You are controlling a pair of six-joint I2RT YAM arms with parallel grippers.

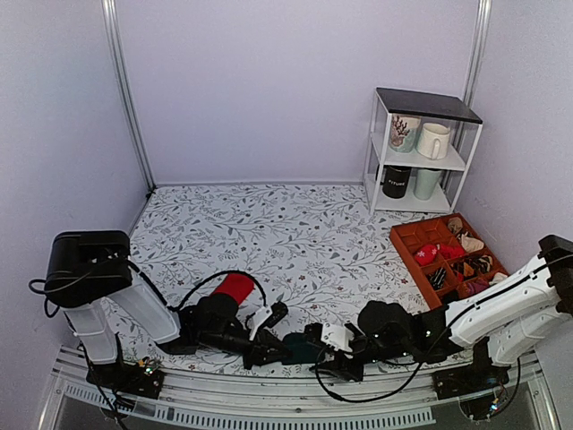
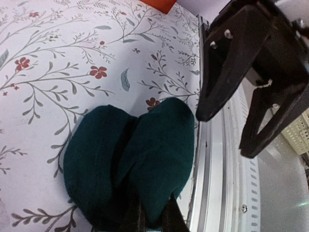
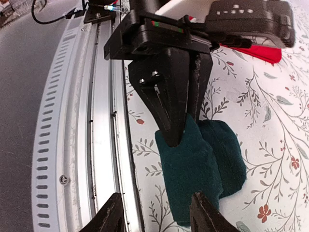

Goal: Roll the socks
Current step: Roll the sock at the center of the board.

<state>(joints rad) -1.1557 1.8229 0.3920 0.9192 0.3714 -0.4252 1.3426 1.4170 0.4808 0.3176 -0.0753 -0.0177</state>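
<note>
Left claw clamped the green sock; right claw stood wide beside it. Red sock lay behind the left claw, clearest overhead.

Fuzzy matt teal sock, brushed metal rail (slotted)

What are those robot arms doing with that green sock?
The left gripper is pinching the folded dark teal sock at the near edge of the flowery table. The right gripper is open and close to the sock, facing it, but not closed on it. The red sock lies farther back on the table.
</note>
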